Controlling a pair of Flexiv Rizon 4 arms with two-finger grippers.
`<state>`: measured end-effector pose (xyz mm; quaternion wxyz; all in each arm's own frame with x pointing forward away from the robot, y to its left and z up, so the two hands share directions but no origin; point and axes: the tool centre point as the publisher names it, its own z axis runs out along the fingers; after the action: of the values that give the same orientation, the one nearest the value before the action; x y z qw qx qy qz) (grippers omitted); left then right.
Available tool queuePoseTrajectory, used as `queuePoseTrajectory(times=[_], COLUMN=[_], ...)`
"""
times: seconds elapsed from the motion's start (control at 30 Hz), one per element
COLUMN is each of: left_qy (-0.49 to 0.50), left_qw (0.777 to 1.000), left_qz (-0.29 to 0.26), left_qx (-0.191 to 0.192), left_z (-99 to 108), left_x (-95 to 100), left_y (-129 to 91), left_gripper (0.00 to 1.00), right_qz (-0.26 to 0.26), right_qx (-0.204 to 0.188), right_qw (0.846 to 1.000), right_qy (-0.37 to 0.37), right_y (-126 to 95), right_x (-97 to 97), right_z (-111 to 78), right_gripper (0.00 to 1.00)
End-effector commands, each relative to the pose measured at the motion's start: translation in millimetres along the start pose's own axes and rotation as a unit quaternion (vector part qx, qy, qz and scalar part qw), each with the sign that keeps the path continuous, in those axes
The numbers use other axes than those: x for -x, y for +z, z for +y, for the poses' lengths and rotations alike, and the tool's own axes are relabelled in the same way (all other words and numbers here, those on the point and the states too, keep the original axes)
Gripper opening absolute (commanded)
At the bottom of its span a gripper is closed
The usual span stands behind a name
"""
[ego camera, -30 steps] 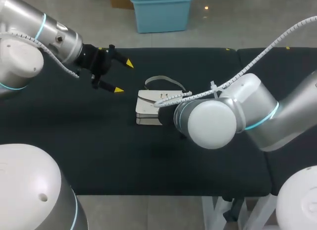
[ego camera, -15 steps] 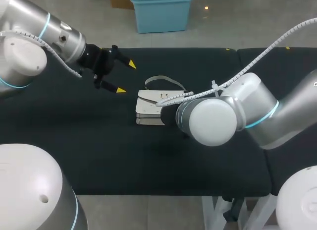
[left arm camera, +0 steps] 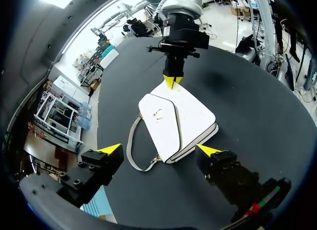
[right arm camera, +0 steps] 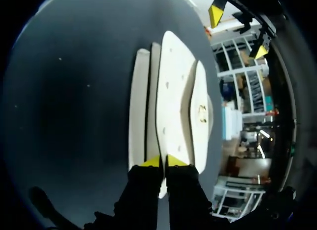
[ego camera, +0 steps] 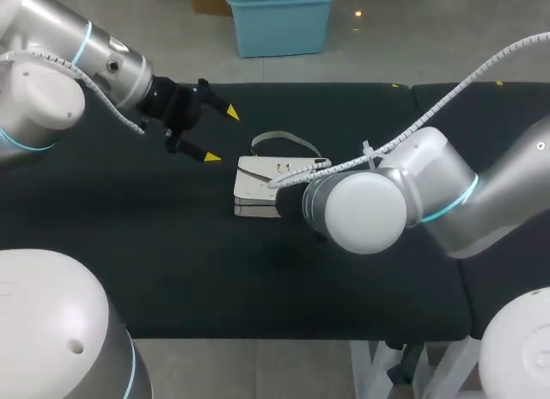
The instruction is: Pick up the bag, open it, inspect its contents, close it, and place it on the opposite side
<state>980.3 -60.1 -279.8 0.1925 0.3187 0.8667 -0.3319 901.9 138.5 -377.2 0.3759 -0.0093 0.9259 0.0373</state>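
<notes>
Bag position: the white bag [ego camera: 258, 188] lies flat near the middle of the black table [ego camera: 172, 270], flap side up. Its strap [ego camera: 284, 139] is looped on the cloth at the side away from the robot.
Long axis: in the right wrist view the bag [right arm camera: 173, 91] runs straight ahead from the fingers. In the left wrist view it runs from the right gripper [left arm camera: 172, 81] back toward the left one. The length therefore lies roughly on the line between the two claws.
Right gripper: the right gripper [right arm camera: 163, 161] is at the bag's right-hand end, low to the table. Its yellow tips are drawn nearly together, with a thin white edge showing between them. It looks pinched onto that edge, though how firmly cannot be judged.
Left gripper: the left gripper [ego camera: 219, 135] hovers above the table, off the bag's left end and a little toward the far side. Its jaws are spread wide and hold nothing, and it is apart from the bag.
Left wrist view: the bag [left arm camera: 178, 123] sits ahead of the open fingers, with the strap [left arm camera: 132, 150] nearer one fingertip.
Nearer arm: the right arm is already at the bag, and the left is near but clear of it.
Judgement: the lift seems to depend on the right-end pinch. The left claw would need to come down along the bag's length to reach the free end or the flap.
</notes>
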Motion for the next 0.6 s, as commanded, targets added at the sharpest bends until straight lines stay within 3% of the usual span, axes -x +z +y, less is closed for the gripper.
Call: queuePoseTrajectory(times=[0.03, 0.33, 0.6], left_qy=[0.012, 0.054, 0.115], left_qw=[1.000, 0.997, 0.989], left_qz=[-0.013, -0.047, -0.093], left_qx=[-0.011, -0.018, -0.022], left_z=[2.7, -2.0, -19.9], left_x=[-1.6, 1.2, 0.0], left_y=[4.4, 10.3, 13.3], left_gripper=[1.00, 1.00, 1.00], right_qz=[-0.336, -0.351, -0.351], right_qx=[0.006, -0.002, -0.002], right_qw=[0.942, 0.936, 0.936], right_qy=[0.000, -0.002, -0.002], right_y=[3.1, 1.7, 1.7], right_x=[-8.0, -6.9, -6.9], right_z=[-0.2, 2.4, 2.4], right_gripper=[0.00, 0.00, 0.00])
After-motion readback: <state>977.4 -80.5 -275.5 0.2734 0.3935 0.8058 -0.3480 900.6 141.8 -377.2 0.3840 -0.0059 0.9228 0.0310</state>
